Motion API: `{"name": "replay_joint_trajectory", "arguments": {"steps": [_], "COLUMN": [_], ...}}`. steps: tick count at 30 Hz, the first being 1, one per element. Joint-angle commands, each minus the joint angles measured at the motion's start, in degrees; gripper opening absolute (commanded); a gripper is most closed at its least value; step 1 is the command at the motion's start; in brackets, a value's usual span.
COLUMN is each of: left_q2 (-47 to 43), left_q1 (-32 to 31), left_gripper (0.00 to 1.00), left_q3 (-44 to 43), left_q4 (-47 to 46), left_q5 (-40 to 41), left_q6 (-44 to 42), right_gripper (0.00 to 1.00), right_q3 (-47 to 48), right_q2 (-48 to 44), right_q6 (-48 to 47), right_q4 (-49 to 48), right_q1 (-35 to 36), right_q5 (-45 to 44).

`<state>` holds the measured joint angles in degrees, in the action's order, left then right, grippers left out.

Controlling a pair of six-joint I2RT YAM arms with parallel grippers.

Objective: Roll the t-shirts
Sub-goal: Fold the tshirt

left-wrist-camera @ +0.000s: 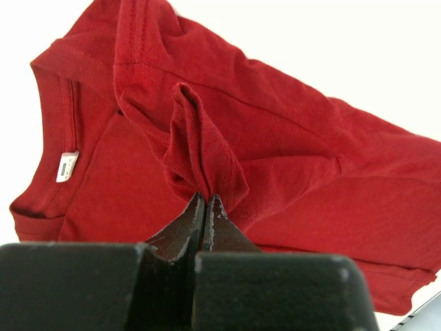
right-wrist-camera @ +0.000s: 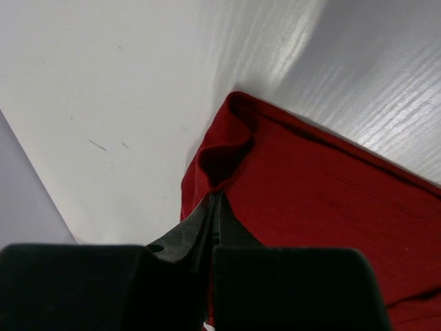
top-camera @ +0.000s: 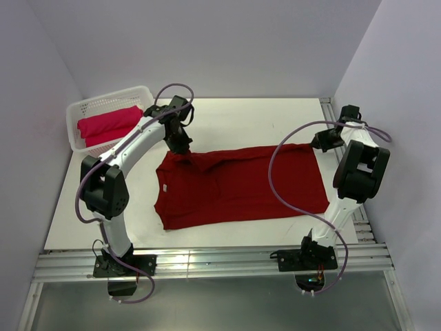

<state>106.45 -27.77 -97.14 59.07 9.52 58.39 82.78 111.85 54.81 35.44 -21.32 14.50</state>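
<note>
Left tool (left-wrist-camera: 205, 201) and right tool (right-wrist-camera: 215, 198) clamp the crimson t-shirt (top-camera: 241, 186) — pinched folds show in wrist views.

You are seeing the crimson t-shirt (left-wrist-camera: 296, 165) running off the right edge of both wrist views, and its neck label (left-wrist-camera: 67, 166) is showing print too small to read. From above, the wall of the basket (top-camera: 103, 102) is partly screening the pinkish-red t-shirt (top-camera: 109, 123).

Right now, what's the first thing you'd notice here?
A big dark red t-shirt lies spread across the middle of the table, with the left pincer and right pincer each shut on its far edge. A brighter pink-red shirt lies in the white basket at the far left.
</note>
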Motion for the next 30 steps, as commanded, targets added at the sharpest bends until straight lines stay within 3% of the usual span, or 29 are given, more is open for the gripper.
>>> {"name": "replay_joint_trajectory", "arguments": {"steps": [1,14,30], "left_q2": [-3.9,-6.3,-10.4], "left_q1": [-0.8,-1.1,-1.2], "left_gripper": [0.00,0.00,0.00], "left_q3": [0.1,-1.0,3.5], "left_q4": [1.2,4.0,3.4], "left_q5": [1.6,3.2,2.5], "left_q6": [1.5,2.3,3.5], "right_gripper": [0.00,0.00,0.00], "right_q3": [-1.0,-1.0,-3.8], "right_q2": [-5.1,-7.0,-8.6], "right_q6": [-1.3,-2.3,-3.0], "right_q4": [-0.1,1.0,1.4], "right_q1": [-0.9,-2.4,-3.3], "right_q5": [-0.4,0.3,0.1]}}
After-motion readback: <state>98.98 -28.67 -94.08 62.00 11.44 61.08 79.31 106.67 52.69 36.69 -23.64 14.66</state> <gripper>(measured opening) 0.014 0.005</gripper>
